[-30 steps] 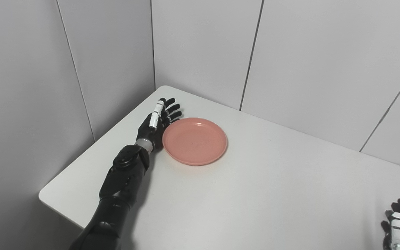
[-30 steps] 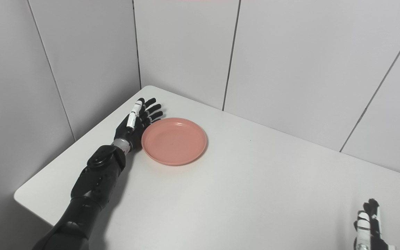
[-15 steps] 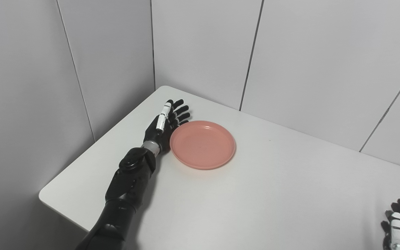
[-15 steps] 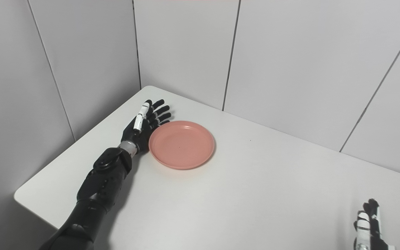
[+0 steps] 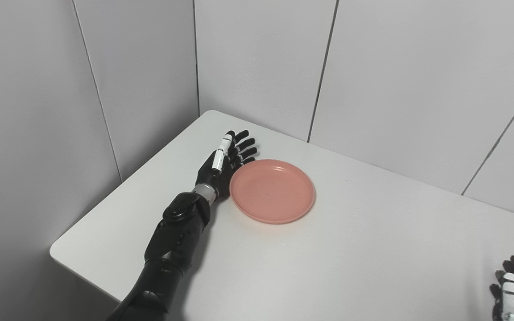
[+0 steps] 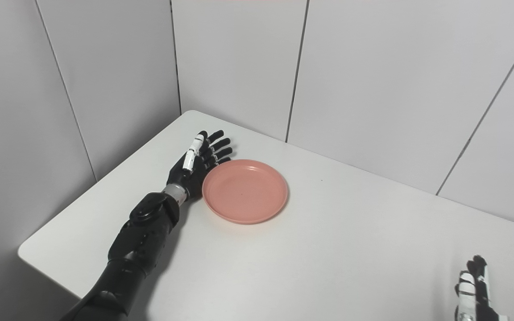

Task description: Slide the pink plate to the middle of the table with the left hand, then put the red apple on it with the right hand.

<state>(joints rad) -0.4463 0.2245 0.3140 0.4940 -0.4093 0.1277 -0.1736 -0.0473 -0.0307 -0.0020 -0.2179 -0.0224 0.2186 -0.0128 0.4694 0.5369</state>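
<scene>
Even, soft white light fills both views, bright without harshness. The white bench (image 5: 350, 249) is nearly washed out, yet shows no sharp glare. Shadows are faint and diffuse: a soft grey one lies beside the left arm (image 5: 172, 236) on its right, and a thin one under the near rim of the plate (image 5: 272, 191). Focus is crisp throughout, with no motion blur. The wall seams run straight, showing little edge distortion.

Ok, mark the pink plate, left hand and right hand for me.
pink plate (image 5: 272, 191), left eye view, its inner floor.
left hand (image 5: 221, 167), left eye view, its back.
right hand (image 6: 473, 292), right eye view, its fingers.
</scene>
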